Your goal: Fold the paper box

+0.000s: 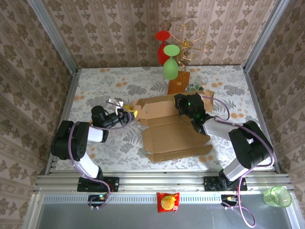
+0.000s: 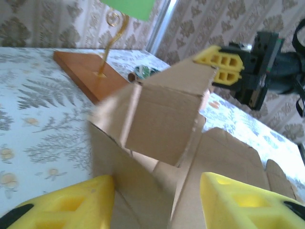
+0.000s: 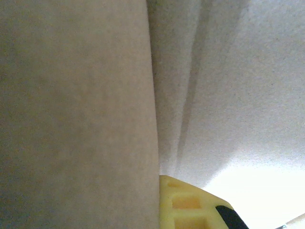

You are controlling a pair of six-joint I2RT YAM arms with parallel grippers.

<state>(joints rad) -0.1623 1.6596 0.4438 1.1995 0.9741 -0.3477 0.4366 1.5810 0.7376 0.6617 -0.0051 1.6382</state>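
The box (image 1: pixel 176 136) lies mid-surface (image 1: pixel 105 81), nearer the near edge, with its far wall and a side flap raised. The right fingers (image 2: pixel 220 67) are clamped on the raised far wall's top edge, near its middle. The left fingers (image 1: pixel 130 114) stand apart, straddling the box's left end without pinching it. Held at one spot on its top edge, the wall may buckle, or slip free and spring flat, if the left fingers shove rather than fold. A hard push could also slide the sheet into the stand (image 1: pixel 178 86) just behind it.
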